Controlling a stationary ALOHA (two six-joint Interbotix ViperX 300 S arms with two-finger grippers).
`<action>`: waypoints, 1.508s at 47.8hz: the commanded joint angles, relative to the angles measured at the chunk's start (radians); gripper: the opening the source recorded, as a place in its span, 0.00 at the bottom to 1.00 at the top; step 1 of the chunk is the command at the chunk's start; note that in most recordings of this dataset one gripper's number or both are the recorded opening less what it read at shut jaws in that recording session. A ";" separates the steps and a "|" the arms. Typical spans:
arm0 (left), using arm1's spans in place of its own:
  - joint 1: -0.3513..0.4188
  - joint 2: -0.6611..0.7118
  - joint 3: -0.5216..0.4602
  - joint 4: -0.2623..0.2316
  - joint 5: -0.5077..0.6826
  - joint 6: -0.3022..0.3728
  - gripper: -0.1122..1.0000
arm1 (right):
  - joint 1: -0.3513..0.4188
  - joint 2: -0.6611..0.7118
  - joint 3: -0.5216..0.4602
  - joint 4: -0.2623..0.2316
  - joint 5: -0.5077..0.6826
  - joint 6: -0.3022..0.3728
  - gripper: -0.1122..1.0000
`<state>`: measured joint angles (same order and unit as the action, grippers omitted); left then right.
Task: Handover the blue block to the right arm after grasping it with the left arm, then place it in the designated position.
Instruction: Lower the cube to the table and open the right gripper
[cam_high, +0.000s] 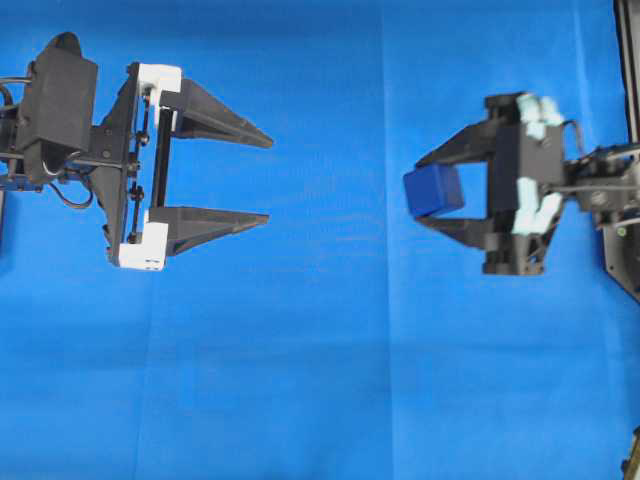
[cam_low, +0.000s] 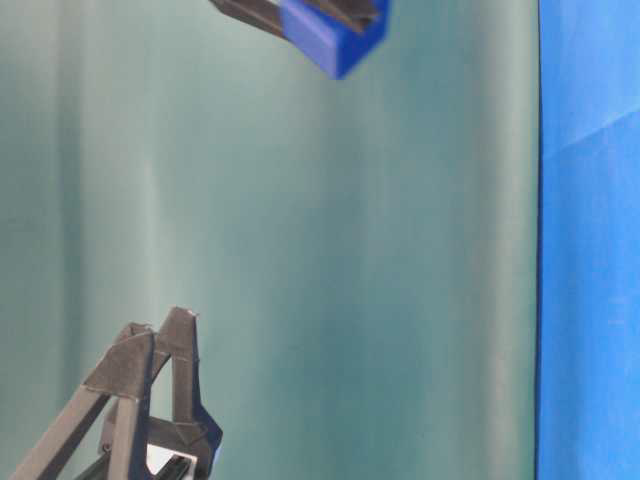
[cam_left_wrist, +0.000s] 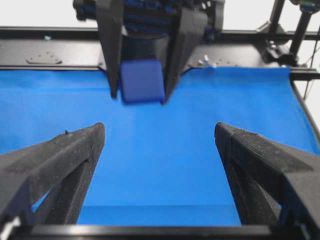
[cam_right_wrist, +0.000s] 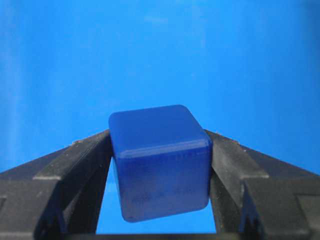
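Observation:
The blue block is a small dark-blue cube pinched between the black fingers of my right gripper, held above the blue cloth at the right of the overhead view. In the right wrist view the blue block fills the gap of the right gripper, touching both fingers. My left gripper stands wide open at the left, its tips pointing at the block with a wide stretch of cloth between. From the left wrist view the left gripper is empty, and the blue block shows ahead, held by the right arm.
Bright blue cloth covers the table. A black frame rail runs along the far edge in the left wrist view. Black stand parts sit at the right edge of the overhead view.

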<state>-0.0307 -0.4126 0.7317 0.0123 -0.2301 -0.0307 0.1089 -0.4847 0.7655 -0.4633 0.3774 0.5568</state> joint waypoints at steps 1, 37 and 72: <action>-0.002 -0.008 -0.028 0.002 -0.005 -0.003 0.94 | -0.006 0.029 0.002 0.002 -0.064 0.017 0.47; -0.002 -0.011 -0.023 0.003 0.011 -0.006 0.94 | -0.074 0.538 -0.049 0.020 -0.568 0.098 0.47; 0.000 -0.008 -0.025 0.002 0.012 0.005 0.94 | -0.086 0.699 -0.092 0.029 -0.638 0.098 0.47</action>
<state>-0.0307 -0.4126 0.7317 0.0123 -0.2132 -0.0276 0.0276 0.2255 0.6811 -0.4387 -0.2546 0.6550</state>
